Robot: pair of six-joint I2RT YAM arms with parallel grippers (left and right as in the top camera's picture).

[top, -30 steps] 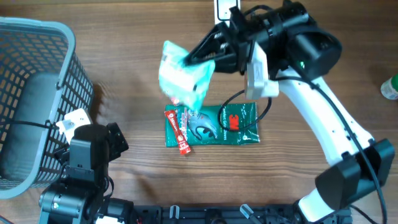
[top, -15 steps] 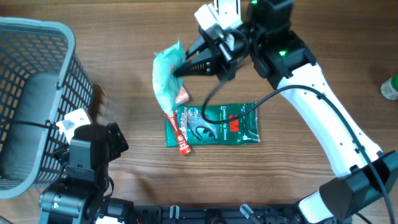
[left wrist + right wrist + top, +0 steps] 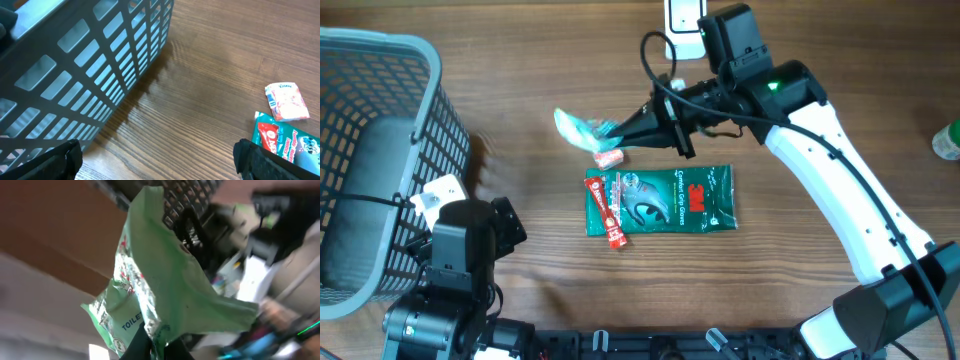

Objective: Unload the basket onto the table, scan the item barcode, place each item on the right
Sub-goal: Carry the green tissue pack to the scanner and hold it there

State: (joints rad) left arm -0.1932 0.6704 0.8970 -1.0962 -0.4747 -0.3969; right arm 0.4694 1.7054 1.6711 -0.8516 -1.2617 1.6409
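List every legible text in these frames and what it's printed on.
"3M": red logo on the green packet; its smaller print reads "Comfort Grip Gloves".
"TOILE", cut off: on the light green pack in the right claw.
White-pink packet: print too small to read.
Red stick pack: blurred.
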